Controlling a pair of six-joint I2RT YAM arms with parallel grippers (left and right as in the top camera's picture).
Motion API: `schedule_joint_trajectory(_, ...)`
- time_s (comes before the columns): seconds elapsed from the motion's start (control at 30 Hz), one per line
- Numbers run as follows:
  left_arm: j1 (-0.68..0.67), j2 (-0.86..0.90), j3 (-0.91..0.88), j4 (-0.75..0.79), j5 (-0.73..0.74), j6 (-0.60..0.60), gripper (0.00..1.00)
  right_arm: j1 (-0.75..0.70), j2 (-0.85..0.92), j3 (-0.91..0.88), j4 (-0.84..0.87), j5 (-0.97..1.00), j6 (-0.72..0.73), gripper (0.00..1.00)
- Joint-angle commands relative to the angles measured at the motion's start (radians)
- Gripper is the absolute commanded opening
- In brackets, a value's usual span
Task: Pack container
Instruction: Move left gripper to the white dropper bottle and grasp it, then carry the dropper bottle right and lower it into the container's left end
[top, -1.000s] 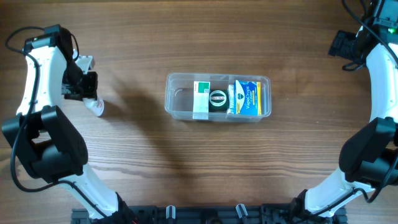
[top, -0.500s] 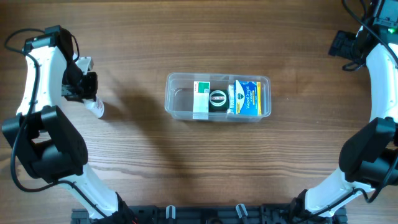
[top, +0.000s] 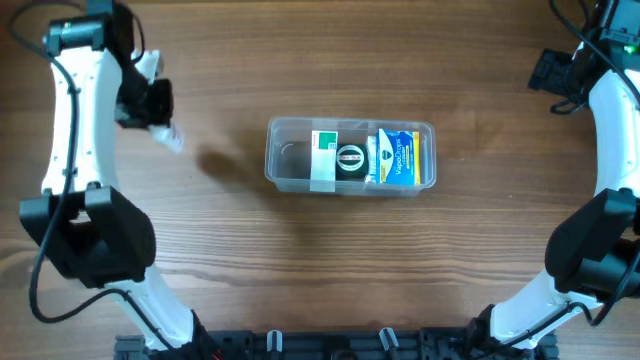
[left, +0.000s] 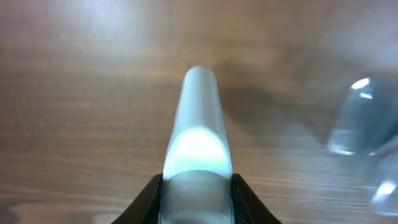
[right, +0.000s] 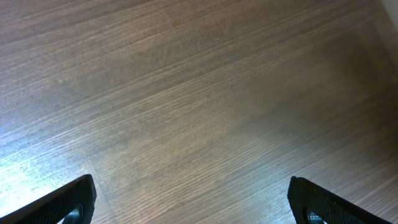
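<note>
The clear plastic container sits mid-table, holding a green-and-white box, a round black item and a blue-and-yellow box. Its left part is bare. My left gripper is shut on a white tube and holds it above the table, left of the container. In the left wrist view the white tube points away between the jaws, and a corner of the container shows blurred at the right. My right gripper is open and empty over bare wood at the far right.
The wooden table surrounds the container. My right arm runs along the right edge, my left arm along the left edge.
My left gripper has lifted the white tube off the table and moved it up and to the right, toward the container. The right arm has not moved.
</note>
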Motion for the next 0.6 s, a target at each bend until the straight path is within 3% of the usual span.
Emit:
schedule_joint_trajectory(0.0,-0.089,-0.033,0.143,-0.007,0.100,-0.072,0.20,-0.002,0.010,-0.003,0.002,-0.002,0.014,1.00)
schedule_joint_trajectory(0.27,-0.352,-0.061,0.196,0.009,0.172,-0.202,0.22,-0.002,0.010,-0.003,0.002,-0.002,0.014,1.00)
schedule_joint_trajectory(0.57,-0.496,-0.055,0.195,0.021,0.172,-0.343,0.27,-0.002,0.010,-0.003,0.002,-0.002,0.015,1.00)
